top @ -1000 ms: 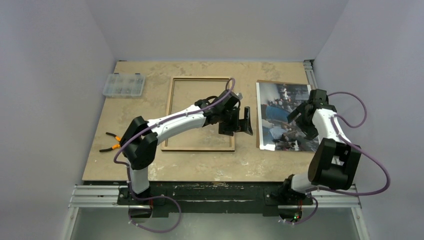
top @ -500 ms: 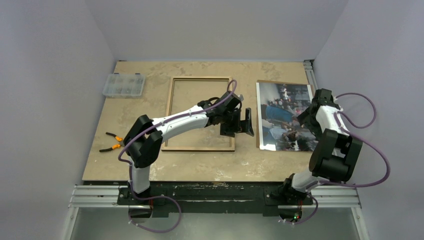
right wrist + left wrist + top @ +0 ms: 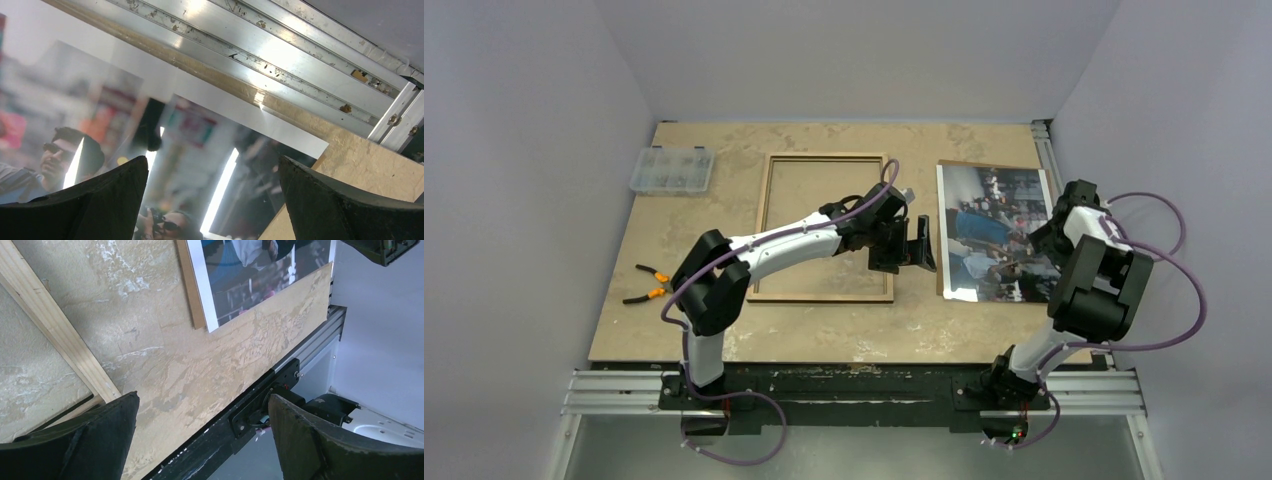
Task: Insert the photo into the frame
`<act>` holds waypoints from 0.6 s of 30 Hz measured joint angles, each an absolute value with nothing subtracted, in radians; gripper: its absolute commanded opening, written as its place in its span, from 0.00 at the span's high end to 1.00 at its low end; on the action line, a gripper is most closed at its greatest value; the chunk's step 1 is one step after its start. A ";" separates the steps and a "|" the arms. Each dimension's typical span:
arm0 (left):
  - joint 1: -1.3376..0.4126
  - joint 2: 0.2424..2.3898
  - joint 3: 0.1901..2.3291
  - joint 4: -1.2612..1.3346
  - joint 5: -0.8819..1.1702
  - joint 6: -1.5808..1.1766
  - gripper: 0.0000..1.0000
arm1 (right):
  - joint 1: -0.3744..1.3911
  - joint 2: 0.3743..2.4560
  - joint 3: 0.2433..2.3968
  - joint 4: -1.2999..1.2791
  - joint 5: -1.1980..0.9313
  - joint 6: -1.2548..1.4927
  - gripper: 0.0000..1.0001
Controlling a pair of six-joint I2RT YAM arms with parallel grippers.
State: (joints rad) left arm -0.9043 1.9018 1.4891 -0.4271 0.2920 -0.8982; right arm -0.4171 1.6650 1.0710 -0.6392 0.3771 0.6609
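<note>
1. Photo [image 3: 994, 230] placement: it lies flat on the right of the bench [image 3: 704, 250], on a brown board [image 3: 191, 295], with its long axis running away from the arm bases.
2. The frame [image 3: 819, 296] lies to its left, tan back up and empty. Its long axis is parallel, with bare bench between the two.
3. My right pincer [image 3: 212, 190] hangs spread and empty over the photo's right edge, so I judge this arm the nearer one.
4. My left pincer [image 3: 906, 250], also spread and empty, sits over the gap with the photo to its right.

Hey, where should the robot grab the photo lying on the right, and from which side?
Its near-left corner: the photo lies flat and thin, but there it seems to overhang the brown backing board. Come low from the left with the open left gripper.
</note>
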 measured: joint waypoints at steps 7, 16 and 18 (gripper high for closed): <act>-0.905 1.902 1.469 -0.404 0.308 -0.898 0.03 | -0.428 1.706 1.071 -0.613 0.391 0.678 0.01; -0.905 1.902 1.446 -0.395 0.316 -0.899 0.02 | -0.432 1.708 1.072 -0.612 0.446 0.681 0.02; -0.905 1.902 1.443 -0.390 0.319 -0.899 0.02 | -0.432 1.708 1.073 -0.612 0.468 0.682 0.02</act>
State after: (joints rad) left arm -0.9047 1.9018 1.4429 -0.3901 0.3191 -0.8986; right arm -0.4316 1.7081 1.0725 -0.6117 0.4683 0.6819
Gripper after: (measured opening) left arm 0.974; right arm 0.983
